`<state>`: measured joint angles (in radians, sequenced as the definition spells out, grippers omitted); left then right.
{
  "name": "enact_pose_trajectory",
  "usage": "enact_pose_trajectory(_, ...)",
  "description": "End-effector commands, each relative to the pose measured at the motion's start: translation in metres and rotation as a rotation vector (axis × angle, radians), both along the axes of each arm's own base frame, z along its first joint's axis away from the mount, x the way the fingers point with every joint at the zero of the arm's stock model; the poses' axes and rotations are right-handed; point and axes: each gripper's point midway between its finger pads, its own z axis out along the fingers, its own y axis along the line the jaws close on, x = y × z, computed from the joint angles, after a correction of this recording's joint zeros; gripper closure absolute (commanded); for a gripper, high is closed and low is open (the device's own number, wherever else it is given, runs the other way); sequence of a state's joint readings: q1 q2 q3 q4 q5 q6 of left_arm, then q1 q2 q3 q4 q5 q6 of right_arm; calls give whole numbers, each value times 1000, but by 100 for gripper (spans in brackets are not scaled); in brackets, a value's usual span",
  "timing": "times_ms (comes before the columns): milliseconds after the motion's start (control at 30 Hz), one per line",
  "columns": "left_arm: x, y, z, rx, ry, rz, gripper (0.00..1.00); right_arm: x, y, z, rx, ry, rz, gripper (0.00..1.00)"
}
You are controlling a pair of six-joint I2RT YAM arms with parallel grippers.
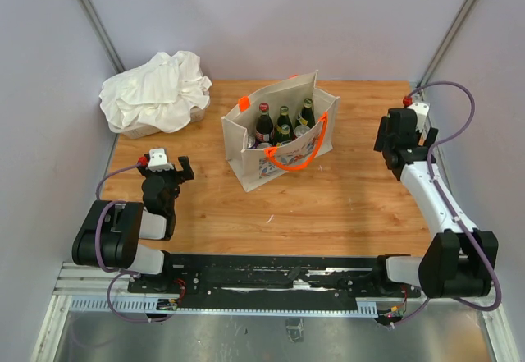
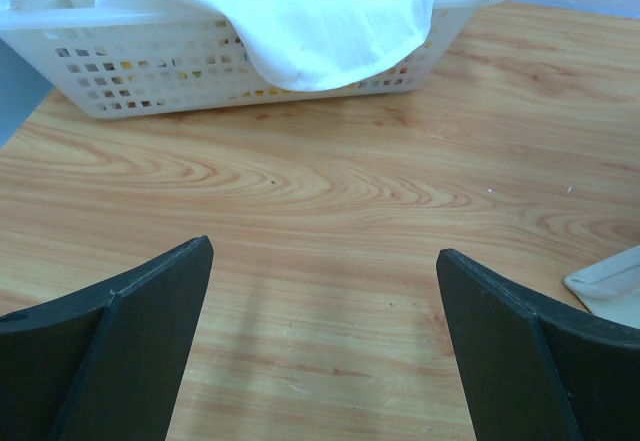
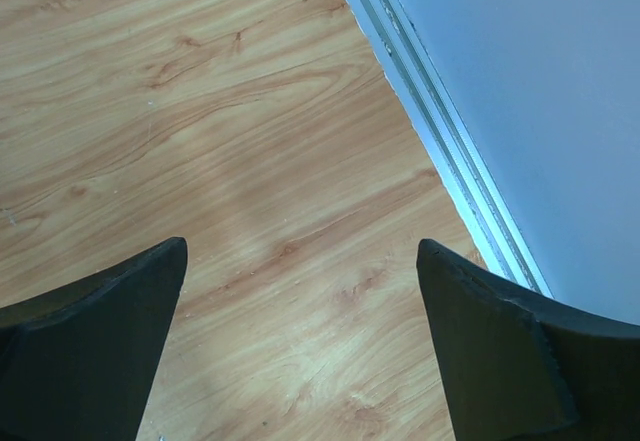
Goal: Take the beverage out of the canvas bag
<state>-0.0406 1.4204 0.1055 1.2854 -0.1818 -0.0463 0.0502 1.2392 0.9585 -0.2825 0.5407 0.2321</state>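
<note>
Upright beige canvas tote, orange handles, printed side: 3 dark glass bottles inside; white perforated basket: white cloth. Both left gripper and right gripper spread wide, empty.

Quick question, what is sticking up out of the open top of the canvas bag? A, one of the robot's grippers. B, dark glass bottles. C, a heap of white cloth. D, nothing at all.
B: in the top view, dark bottles stand upright inside the canvas bag, while the white cloth lies apart at the far left corner.
</note>
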Motion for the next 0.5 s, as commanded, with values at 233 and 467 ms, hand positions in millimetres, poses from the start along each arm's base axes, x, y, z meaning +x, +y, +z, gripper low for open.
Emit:
enact_pose_trajectory(233, 18, 3, 42, 14, 4, 12, 0, 18, -1, 34, -10, -102, 30, 2)
enact_pose_trajectory(467, 25, 7, 137, 44, -162, 64, 0, 26, -3, 56, -63, -20, 64, 2)
